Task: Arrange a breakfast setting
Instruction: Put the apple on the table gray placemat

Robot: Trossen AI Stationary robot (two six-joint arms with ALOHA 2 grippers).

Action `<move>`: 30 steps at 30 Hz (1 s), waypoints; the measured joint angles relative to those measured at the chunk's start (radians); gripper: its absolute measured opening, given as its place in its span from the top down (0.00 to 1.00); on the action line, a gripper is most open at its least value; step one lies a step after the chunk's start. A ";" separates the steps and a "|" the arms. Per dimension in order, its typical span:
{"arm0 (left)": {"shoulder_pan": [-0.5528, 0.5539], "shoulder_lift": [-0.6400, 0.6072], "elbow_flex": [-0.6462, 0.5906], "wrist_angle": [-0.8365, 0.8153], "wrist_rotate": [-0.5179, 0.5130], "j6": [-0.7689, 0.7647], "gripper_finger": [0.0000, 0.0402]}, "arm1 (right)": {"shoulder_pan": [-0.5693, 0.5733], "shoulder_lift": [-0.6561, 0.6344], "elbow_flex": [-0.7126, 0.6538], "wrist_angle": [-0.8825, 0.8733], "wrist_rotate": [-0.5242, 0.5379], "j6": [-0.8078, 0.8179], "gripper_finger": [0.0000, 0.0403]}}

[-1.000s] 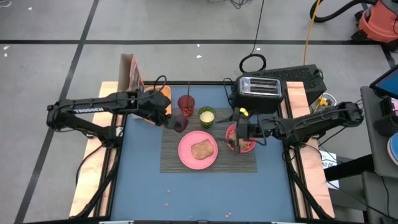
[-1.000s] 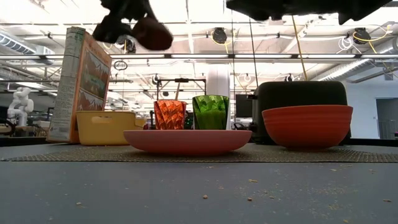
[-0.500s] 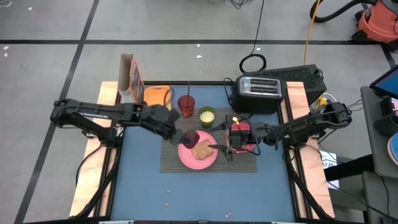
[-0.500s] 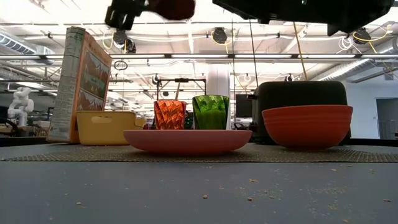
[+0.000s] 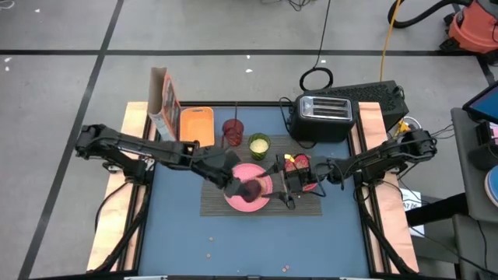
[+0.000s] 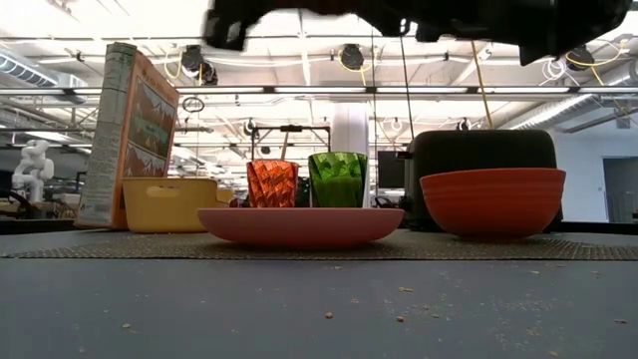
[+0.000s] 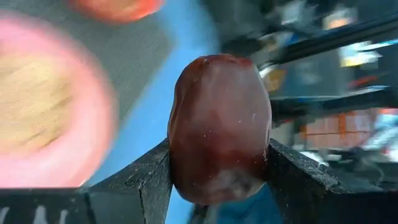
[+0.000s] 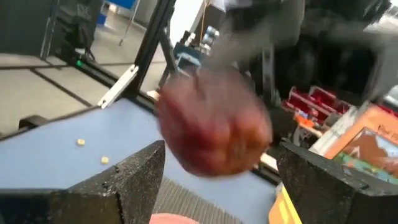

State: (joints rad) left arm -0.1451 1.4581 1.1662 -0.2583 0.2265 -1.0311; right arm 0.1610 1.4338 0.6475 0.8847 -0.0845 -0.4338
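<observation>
Overhead and level views of a blue table carrying a dark woven placemat (image 5: pixel 261 204). On the mat lie a flat pink round plate (image 5: pixel 264 194) with a brown toast slice (image 7: pixel 28 102) on it and a deeper pink-red bowl (image 6: pixel 492 201) to its right; behind the plate stand a red faceted tumbler (image 6: pixel 271 183) and a small green cup (image 6: pixel 337 179). A black two-slot toaster (image 5: pixel 324 113), an orange tray (image 5: pixel 195 124) and an upright cereal box (image 6: pixel 130 135) sit outside the setting.

Left gripper (image 5: pixel 245 188) — reached out over the plate, above the toast. Its wrist view shows the jaws clamped on a dark-red, glossy, egg-shaped fruit (image 7: pixel 219 127), one finger pressing each side. In the level view both arms hang high above the crockery, so the fruit appears to be held in the air, not touching the plate.

Right gripper (image 5: pixel 292 180) — over the mat between plate and bowl, facing the left one. Its fingers (image 8: pixel 124 180) stand well apart, with the fruit seen just ahead of them and nothing between them.

Step in hand, as judged: carrying the fruit to its place in the setting, or passing it to the right arm — which of the two cannot be told. The next move calls either for lowering the fruit onto a bare part of the plate beside the toast before the jaws part, or for the right fingers to close on it before the left lets go; a round fruit may roll if dropped from height.
</observation>
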 joint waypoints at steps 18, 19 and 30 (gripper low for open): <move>-0.005 0.093 0.001 0.161 0.019 -0.016 0.44 | 0.036 0.028 0.000 0.033 -0.081 0.002 0.26; -0.005 0.096 0.001 0.172 0.024 -0.015 0.44 | 0.036 0.026 0.000 0.026 -0.079 0.002 0.27; -0.006 0.098 0.001 0.172 0.009 0.003 0.44 | 0.038 0.027 0.000 0.016 -0.080 -0.001 0.41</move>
State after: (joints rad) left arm -0.1513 1.5562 1.1667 -0.0866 0.2358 -1.0284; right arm 0.1989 1.4612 0.6479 0.9005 -0.1641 -0.4347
